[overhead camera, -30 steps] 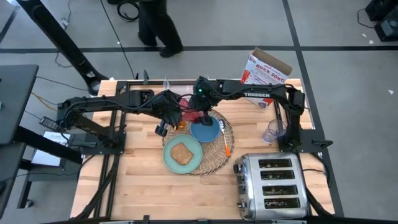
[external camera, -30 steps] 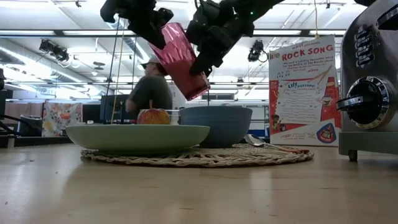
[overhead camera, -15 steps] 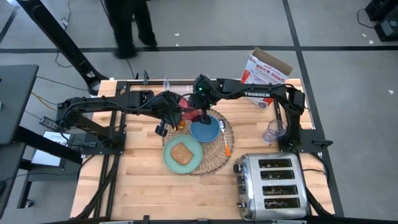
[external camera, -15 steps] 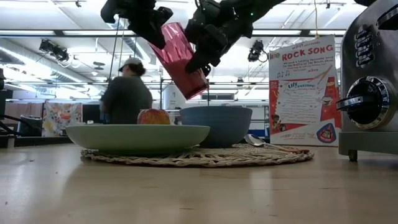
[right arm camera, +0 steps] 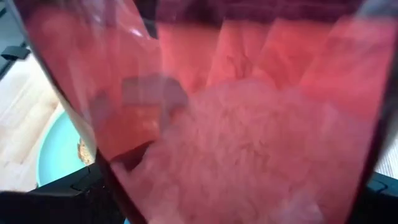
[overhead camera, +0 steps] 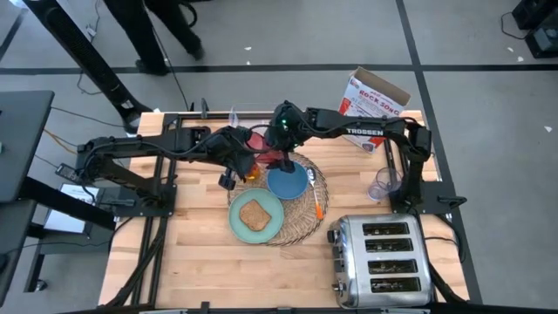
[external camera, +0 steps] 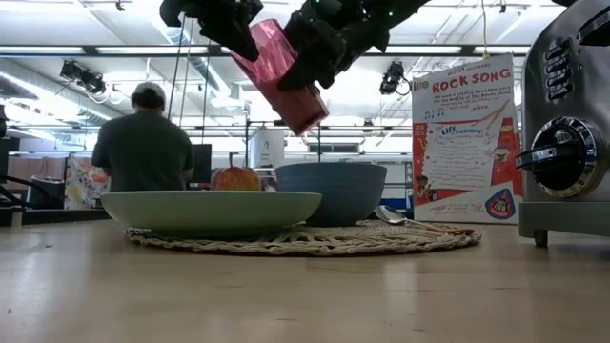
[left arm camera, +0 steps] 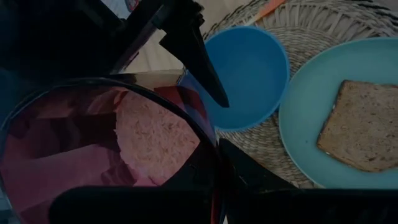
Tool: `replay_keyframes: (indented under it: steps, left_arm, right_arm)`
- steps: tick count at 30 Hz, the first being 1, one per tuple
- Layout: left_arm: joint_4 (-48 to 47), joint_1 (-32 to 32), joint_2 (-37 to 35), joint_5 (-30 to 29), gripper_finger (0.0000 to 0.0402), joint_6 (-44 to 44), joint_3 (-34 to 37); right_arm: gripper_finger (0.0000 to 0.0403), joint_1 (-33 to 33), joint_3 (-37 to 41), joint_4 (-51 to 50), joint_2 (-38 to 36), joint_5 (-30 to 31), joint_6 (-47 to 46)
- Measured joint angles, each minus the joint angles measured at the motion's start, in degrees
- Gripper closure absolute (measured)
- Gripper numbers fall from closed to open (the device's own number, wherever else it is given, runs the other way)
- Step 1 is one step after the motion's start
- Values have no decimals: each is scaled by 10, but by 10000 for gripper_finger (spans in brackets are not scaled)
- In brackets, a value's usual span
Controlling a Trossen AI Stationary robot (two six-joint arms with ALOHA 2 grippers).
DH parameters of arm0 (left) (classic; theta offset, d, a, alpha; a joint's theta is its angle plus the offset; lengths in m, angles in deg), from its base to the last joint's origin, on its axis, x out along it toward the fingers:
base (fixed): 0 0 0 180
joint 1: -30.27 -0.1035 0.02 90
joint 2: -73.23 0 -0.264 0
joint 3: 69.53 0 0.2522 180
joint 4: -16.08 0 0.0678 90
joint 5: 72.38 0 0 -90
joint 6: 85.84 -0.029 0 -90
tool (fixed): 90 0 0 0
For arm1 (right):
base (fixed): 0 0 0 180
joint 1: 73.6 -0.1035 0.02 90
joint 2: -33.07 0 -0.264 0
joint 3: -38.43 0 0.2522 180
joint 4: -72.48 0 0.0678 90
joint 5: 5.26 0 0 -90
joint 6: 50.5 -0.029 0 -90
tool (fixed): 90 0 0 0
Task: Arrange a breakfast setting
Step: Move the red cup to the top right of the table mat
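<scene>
Plate (external camera: pixel 212 207) nearest, on mat (external camera: pixel 315 239); bowl (external camera: pixel 331 191) behind. Cup (external camera: pixel 283 72) tilted in the air above bowl, left gripper (external camera: pixel 221 21) clamped on it, right gripper open beside it. Likely light, slick, rigid plastic; grip mid-wall.

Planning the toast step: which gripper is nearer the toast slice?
Left. The left gripper hangs just above the plate's far-left edge; the right gripper sits slightly farther from the toast slice.

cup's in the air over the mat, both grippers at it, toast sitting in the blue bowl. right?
Not quite: the toast slice lies on the mint-green plate, not in the blue bowl, as the high view shows. The red cup is indeed up over the placemat, both grippers at it.
</scene>
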Motion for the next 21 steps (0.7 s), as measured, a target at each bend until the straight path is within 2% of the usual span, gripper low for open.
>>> replay_keyframes:
  steps: [4,9,13,17,21]
  left_arm:
    - [1,0,-4,0,386,0,0]
    - [-1,-1,-4,9,386,0,0]
    - [1,-1,-3,14,378,12,0]
    - [6,0,-5,14,345,21,0]
    - [-1,-1,-17,14,292,61,-2]
  right_arm:
    - [17,0,0,7,-1,0,0]
    - [52,0,1,3,-1,3,1]
    - [54,0,1,-3,-4,8,-3]
    - [54,2,2,-14,-8,16,-23]
    - [54,15,3,-45,-10,26,-29]
